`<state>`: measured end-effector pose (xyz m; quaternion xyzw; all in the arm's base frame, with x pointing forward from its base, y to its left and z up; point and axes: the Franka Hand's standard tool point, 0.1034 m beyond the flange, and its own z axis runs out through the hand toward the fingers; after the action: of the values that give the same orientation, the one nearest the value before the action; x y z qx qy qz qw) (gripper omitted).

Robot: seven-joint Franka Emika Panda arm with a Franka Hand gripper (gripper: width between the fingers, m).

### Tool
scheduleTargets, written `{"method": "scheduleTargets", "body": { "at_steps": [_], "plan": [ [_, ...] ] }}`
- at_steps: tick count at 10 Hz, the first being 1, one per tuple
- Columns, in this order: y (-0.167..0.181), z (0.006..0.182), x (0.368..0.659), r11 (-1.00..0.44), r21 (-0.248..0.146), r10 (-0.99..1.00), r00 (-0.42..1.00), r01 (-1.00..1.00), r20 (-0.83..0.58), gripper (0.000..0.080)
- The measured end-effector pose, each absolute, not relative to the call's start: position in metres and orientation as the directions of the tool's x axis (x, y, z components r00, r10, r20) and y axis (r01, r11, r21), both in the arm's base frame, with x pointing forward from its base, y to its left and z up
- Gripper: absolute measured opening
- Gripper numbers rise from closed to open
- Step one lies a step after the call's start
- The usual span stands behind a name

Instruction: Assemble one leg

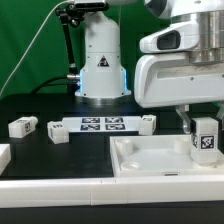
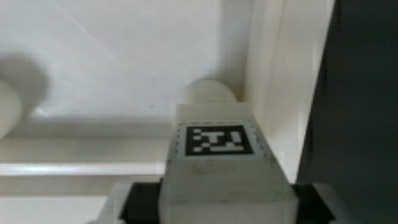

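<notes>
My gripper (image 1: 203, 128) is shut on a leg (image 1: 206, 138), a small white block with a black-and-white tag on its face. I hold it upright over the near right corner of the large white square panel (image 1: 150, 158). In the wrist view the leg (image 2: 217, 140) fills the middle between my fingers (image 2: 143, 205), its tip close to the panel's raised rim (image 2: 267, 60). I cannot tell whether the leg touches the panel.
The marker board (image 1: 103, 125) lies at the table's middle. Three more white legs lie on the black table, one (image 1: 22, 126) at the exterior view's left and one (image 1: 55, 133) on each side of the board. The arm's base (image 1: 100, 70) stands behind.
</notes>
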<state>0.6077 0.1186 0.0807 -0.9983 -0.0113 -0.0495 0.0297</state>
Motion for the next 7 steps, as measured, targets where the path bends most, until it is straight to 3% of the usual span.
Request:
{"method": "scheduleTargets", "body": {
  "at_steps": [3, 5, 7],
  "plan": [
    [0.1189, 0.0796, 0.6054, -0.878, -0.117, -0.475, 0.874, -0.464, 0.099, 0.0291],
    [0.1194, 0.0795, 0.6051, -0.653, -0.171, -0.756, 0.650, -0.738, 0.080, 0.0291],
    [0.1193, 0.0795, 0.6052, -0.461, -0.188, -0.886, 0.463, -0.867, 0.036, 0.0292]
  ]
}}
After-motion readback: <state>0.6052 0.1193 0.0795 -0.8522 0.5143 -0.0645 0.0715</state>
